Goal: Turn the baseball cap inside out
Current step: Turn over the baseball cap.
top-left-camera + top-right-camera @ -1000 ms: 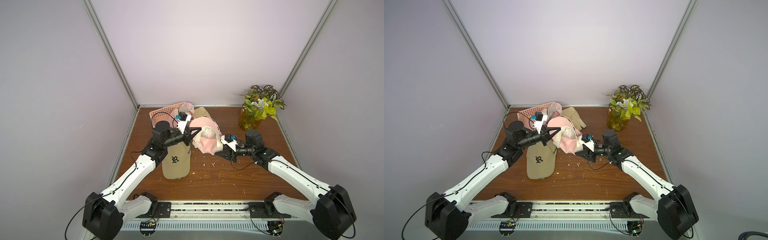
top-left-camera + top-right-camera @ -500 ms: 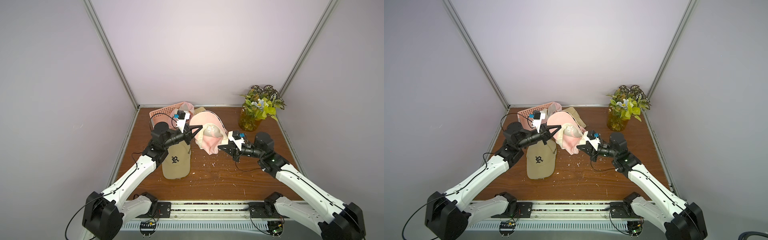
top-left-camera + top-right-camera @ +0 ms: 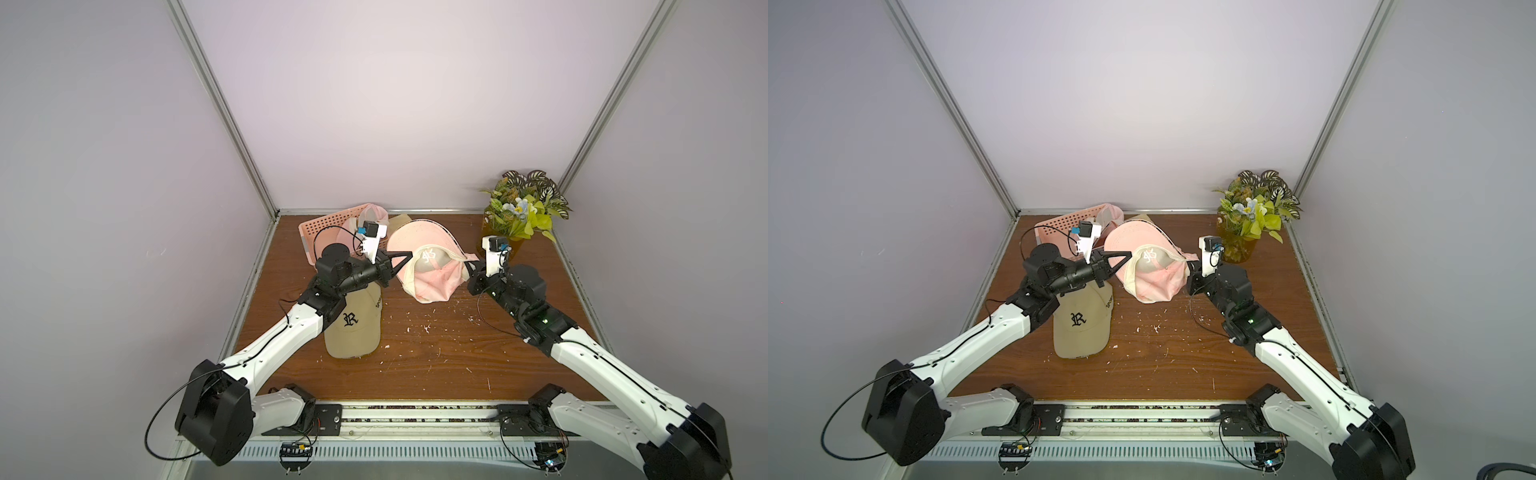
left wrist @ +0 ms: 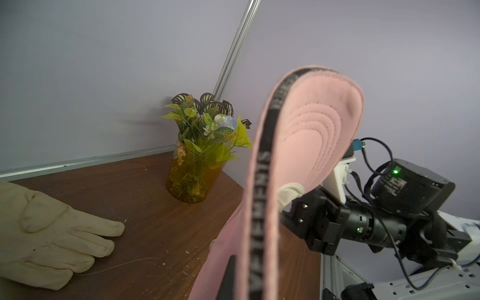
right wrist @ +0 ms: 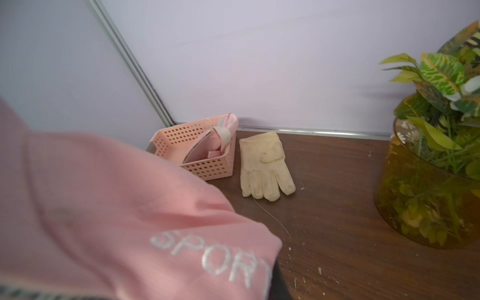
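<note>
The pink baseball cap (image 3: 434, 284) (image 3: 1156, 286) hangs above the table, stretched between my two grippers, brim (image 3: 415, 237) pointing to the back. Its pale lining faces up, with the white logo showing. My left gripper (image 3: 404, 266) (image 3: 1128, 257) is shut on the cap's left rim beside the brim. My right gripper (image 3: 468, 272) (image 3: 1190, 271) is shut on the opposite rim. In the left wrist view the brim (image 4: 311, 135) with its black lettered band rises beside a dark finger (image 4: 228, 275). In the right wrist view pink fabric marked SPORT (image 5: 130, 220) covers the jaws.
A tan cap (image 3: 353, 328) (image 3: 1081, 328) lies under my left arm. A pink basket (image 3: 322, 228) (image 5: 197, 145) holding pink cloth stands at the back left, a cream glove (image 5: 262, 166) (image 4: 46, 233) beside it. A potted plant (image 3: 519, 212) (image 5: 436, 168) fills the back right corner.
My right gripper has shut on the cap's right rim and drawn it right and upward. The cap now spreads between both grippers. The left arm has barely moved.
</note>
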Controlling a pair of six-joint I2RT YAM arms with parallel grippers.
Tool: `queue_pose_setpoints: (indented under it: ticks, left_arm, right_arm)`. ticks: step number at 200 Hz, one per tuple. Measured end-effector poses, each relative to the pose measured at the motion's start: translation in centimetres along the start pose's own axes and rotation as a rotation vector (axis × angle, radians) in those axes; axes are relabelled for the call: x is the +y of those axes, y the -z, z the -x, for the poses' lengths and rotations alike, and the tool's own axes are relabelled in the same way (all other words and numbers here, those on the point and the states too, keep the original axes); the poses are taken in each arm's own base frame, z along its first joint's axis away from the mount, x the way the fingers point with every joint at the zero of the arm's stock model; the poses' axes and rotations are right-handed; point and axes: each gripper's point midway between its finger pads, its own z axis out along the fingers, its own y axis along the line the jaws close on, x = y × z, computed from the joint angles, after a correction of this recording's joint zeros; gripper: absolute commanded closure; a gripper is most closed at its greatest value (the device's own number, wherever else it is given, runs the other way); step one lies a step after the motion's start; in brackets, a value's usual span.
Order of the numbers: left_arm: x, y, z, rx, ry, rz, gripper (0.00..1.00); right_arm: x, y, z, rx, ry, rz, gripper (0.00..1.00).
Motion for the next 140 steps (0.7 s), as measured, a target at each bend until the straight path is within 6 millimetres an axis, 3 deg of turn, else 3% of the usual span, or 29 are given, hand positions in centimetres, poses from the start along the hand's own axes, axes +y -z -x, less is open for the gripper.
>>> queue_pose_setpoints:
  ticks: [48, 92, 124, 140]
  left_arm:
    - [1.7, -0.1, 0.4, -0.028, 0.062, 0.107, 1.0]
    - [3.5, 0.0, -0.6, -0.009, 0.109, 0.211, 1.0]
    - [4.0, 0.2, 0.7, -0.063, 0.107, 0.248, 1.0]
    - [4.1, 0.2, 1.0, -0.075, 0.111, 0.257, 1.0]
  right_arm:
    - [-1.0, -2.0, -1.5, 0.082, 0.046, -0.132, 1.0]
    - [-2.0, -3.5, -4.6, 0.178, 0.092, -0.205, 0.83]
    - [-3.9, -3.4, -6.5, 0.253, 0.114, -0.285, 0.64]
    - [-4.2, -3.3, -6.9, 0.268, 0.115, -0.293, 0.63]
